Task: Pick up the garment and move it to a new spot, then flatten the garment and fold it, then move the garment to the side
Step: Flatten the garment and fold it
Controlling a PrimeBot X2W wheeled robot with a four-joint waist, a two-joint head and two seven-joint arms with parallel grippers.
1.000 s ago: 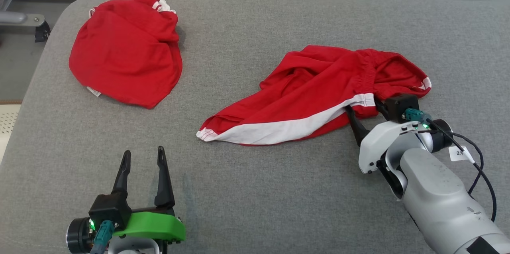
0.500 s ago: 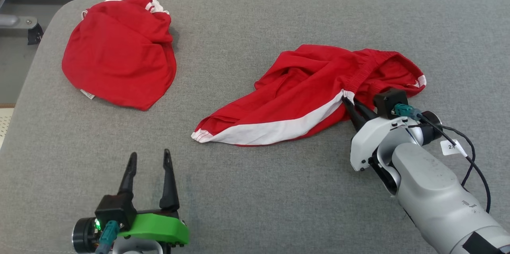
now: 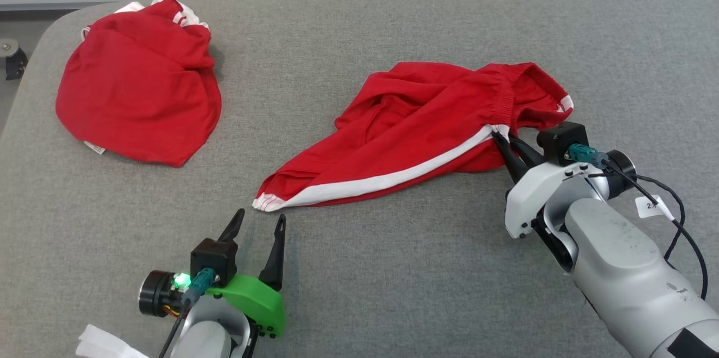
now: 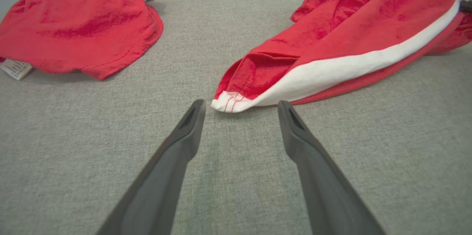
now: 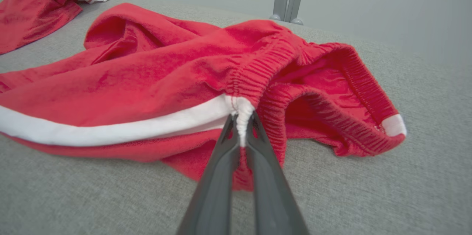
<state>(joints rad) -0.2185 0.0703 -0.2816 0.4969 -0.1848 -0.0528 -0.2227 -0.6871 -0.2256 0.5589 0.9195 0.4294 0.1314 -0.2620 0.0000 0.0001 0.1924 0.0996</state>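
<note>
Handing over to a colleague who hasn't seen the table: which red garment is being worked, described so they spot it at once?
On the grey padded table, look right of centre. The red shorts lie there, stretched out. Unlike the bundled red garment at far left, they show a long white side stripe, and the right pincer is shut on their waistband.

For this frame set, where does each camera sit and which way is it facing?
Head: high, looking down at the grey table; left hand and right hand with pale forearm show.
Left wrist: low, facing the hem of the striped shorts between its open fingers.
Right wrist: low, facing the waistband pinched by its shut fingers.
Shared: all show the striped shorts and second red garment.
</note>
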